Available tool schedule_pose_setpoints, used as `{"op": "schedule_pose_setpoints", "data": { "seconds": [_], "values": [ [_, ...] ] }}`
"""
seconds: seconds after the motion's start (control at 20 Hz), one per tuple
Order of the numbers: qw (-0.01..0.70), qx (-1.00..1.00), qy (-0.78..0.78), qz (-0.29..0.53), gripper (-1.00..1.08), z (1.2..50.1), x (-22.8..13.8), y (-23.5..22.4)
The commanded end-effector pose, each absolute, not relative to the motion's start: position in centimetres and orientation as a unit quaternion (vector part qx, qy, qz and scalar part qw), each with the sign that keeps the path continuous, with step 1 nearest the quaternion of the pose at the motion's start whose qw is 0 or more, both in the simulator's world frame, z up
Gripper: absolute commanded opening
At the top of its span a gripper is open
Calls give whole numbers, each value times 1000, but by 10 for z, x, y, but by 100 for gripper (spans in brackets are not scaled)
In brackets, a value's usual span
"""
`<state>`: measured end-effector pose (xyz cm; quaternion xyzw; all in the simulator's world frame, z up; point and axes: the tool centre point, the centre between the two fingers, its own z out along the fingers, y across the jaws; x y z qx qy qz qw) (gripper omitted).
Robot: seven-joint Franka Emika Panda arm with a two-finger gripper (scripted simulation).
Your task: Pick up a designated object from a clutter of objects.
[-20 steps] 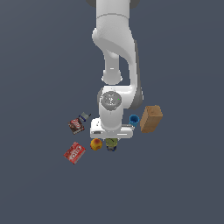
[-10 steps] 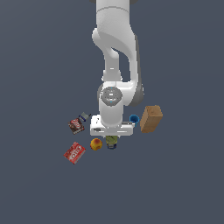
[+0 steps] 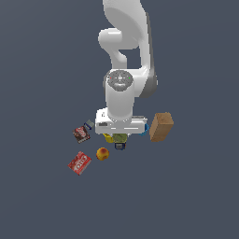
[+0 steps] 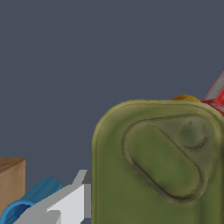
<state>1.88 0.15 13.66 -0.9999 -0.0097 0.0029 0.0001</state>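
Observation:
The designated object, an olive-green-topped can (image 3: 120,138) with dark blue sides, hangs under the white hand. My gripper (image 3: 120,139) is shut on it. In the wrist view the can (image 4: 157,166) fills much of the picture, very close to the camera, with one pale finger (image 4: 65,203) beside it. Under and around the hand lies the clutter of objects. A yellow cup (image 3: 108,138) shows partly from behind the hand on the exterior view's left side. A blue cup (image 3: 146,127) shows only as a sliver on the right side.
A tan box (image 3: 161,126) stands at the exterior view's right of the hand. An orange-red fruit (image 3: 102,153), a red flat box (image 3: 80,162) and a dark red packet (image 3: 81,134) lie at the exterior view's left. The wrist view shows the blue cup (image 4: 30,199) and the tan box (image 4: 11,179).
The hand has risen, and the olive-green-topped can has gone up with it, away from the fruit. The other objects have stayed where they were.

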Motion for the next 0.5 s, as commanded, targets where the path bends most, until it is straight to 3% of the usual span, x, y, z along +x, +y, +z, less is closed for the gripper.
{"op": "schedule_pose_setpoints", "data": {
  "seconds": [0.0, 0.45],
  "values": [
    [0, -1000, -10, 0, -100, 162, 13, 3],
    [0, -1000, -9, 0, -100, 255, -14, 8]
  ]
}}
